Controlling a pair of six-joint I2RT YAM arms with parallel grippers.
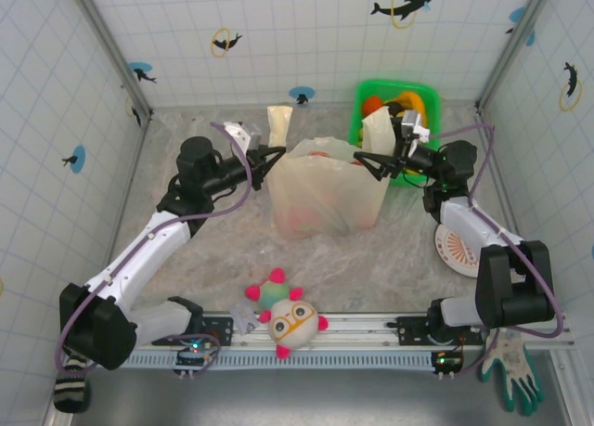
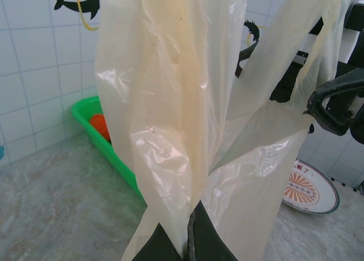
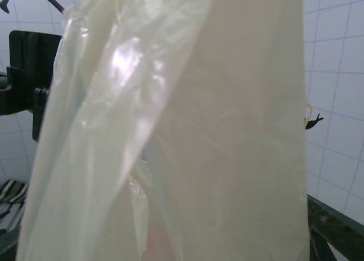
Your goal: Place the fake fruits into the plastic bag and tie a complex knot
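Looking down from the top camera, the plastic bag point(image 1: 329, 189) stands upright in the middle of the marbled table point(image 1: 390, 268), mouth up, right between the two arms. The left claw point(image 1: 270, 162) is in at the bag's left shoulder and it is clenched, pinching the thin plastic just below the left handle strip point(image 1: 279, 122), which sticks up pale and upright. The left wrist view makes it plain: the two dark fingers point(image 2: 213, 249) meet at the bottom of the frame with a gathered fold of pale-yellow film caught between them, and the sheet rises straight above.

Over on the other side, the right claw point(image 1: 368, 162) sits at the bag's right shoulder, just under the right handle strip point(image 1: 378, 129), and its jaws stand apart, released. One curved black finger shows past the edge of the film in the left wrist view; whether it touches the plastic, I can't tell. From the right wrist, the bag's glossy translucent film hangs close in front of the lens.

The two strips stand well apart, not yet tied. Reddish patches show low through the bag's front wall. Fruit or print, I can't tell.

Just behind the bag's right corner sits the green basket point(image 1: 399, 83), with several of the fake fruits point(image 1: 372, 105) in it, one orange-red, one dark, the others yellow. At the near edge lies a white plush ball point(image 1: 290, 320) with pink knobs, a plate point(image 1: 458, 250) rests beside the right arm, and a glove point(image 1: 513, 372) lies at the near right corner
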